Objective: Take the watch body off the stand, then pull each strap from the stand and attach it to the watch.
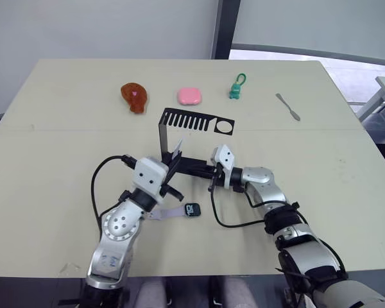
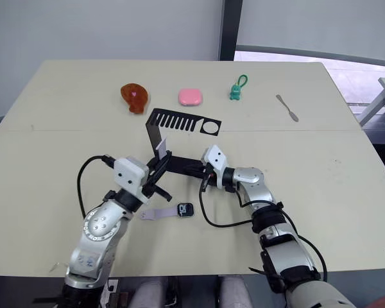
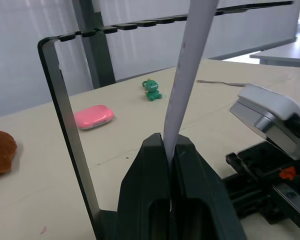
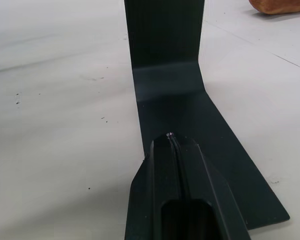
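Observation:
The black stand (image 1: 163,138) is upright mid-table, its slotted top arm (image 1: 196,120) pointing right. My left gripper (image 1: 172,165) sits at the stand's foot, shut on a pale strap (image 3: 190,75) that sticks up between its fingers (image 3: 155,165). The watch body (image 1: 192,209) lies screen-up on the table in front of the stand. The other strap (image 1: 172,213) stretches left from it under my left wrist. My right gripper (image 4: 170,142) is shut, with its tips over the stand's flat foot (image 4: 190,110) from the right side.
Along the far side of the table lie a brown drumstick-shaped toy (image 1: 134,96), a pink soap-like object (image 1: 190,96), a green toy with a loop (image 1: 237,88) and a grey spatula tool (image 1: 287,106). Black cables hang from both wrists.

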